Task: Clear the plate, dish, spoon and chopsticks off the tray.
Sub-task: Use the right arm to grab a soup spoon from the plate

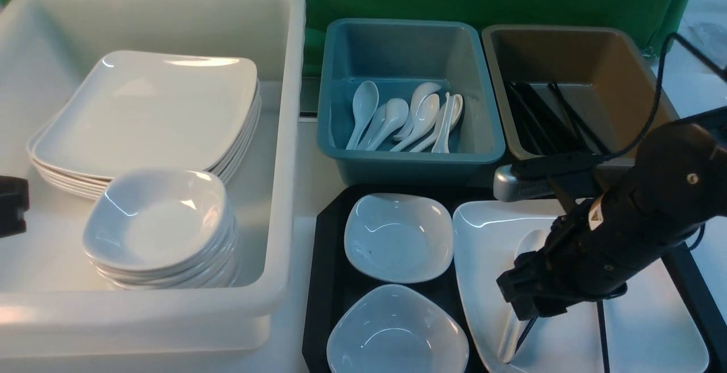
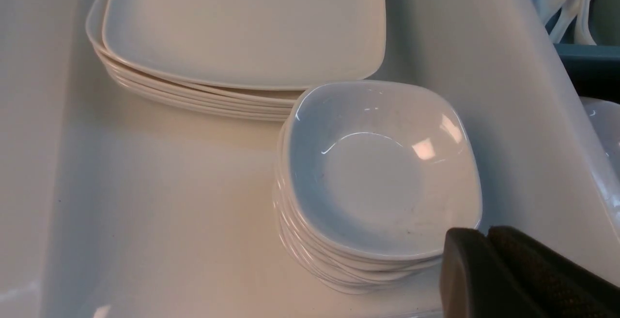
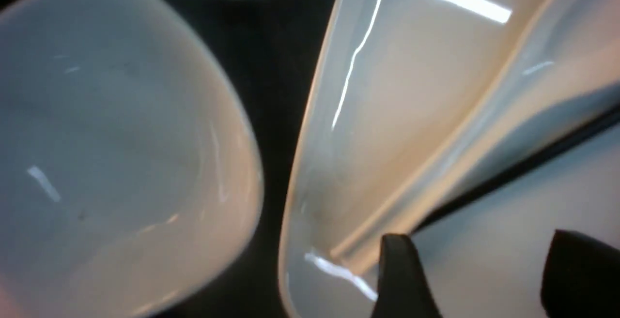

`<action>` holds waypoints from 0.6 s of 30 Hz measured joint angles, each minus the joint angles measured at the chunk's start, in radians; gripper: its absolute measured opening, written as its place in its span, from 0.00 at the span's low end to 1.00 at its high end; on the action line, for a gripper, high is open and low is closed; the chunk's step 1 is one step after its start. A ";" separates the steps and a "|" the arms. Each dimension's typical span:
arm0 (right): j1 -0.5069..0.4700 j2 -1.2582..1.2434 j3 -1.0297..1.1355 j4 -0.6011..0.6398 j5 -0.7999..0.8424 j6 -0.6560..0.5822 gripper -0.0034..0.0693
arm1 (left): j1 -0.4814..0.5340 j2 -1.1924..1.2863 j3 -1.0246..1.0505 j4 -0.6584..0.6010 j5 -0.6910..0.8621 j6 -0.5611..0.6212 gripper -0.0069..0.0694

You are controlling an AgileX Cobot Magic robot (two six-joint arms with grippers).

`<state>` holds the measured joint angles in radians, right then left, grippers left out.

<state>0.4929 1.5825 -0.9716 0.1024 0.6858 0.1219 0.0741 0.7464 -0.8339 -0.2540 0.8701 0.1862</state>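
The black tray (image 1: 329,259) holds two small white dishes (image 1: 397,237) (image 1: 397,330) and the large white plate (image 1: 488,248). The white spoon (image 1: 528,245) and the black chopsticks (image 1: 601,333) lie on the plate. My right gripper (image 1: 514,296) hangs low over the plate, just above the spoon's handle. In the right wrist view it (image 3: 479,255) is open and empty, with the spoon's handle (image 3: 436,163) and a chopstick (image 3: 533,163) just beyond its fingertips. My left gripper (image 2: 487,233) is shut and empty beside the stacked dishes in the white tub; only its edge (image 1: 11,205) shows in the front view.
A big white tub (image 1: 284,134) at the left holds stacked plates (image 1: 147,112) and stacked small dishes (image 1: 159,219). A blue tub (image 1: 409,163) behind the tray holds several spoons. A brown tub (image 1: 568,66) at the back right holds chopsticks.
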 joint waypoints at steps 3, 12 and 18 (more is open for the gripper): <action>0.000 0.035 0.000 0.003 -0.025 0.000 0.63 | 0.000 0.000 0.000 0.000 0.000 0.000 0.11; 0.000 0.119 -0.001 0.025 -0.109 0.000 0.64 | 0.000 0.000 0.000 0.000 0.000 0.024 0.11; 0.000 0.135 -0.003 0.025 -0.116 -0.002 0.63 | 0.000 0.000 0.000 0.000 0.012 0.024 0.11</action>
<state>0.4929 1.7175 -0.9748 0.1279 0.5698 0.1200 0.0741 0.7464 -0.8339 -0.2540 0.8825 0.2098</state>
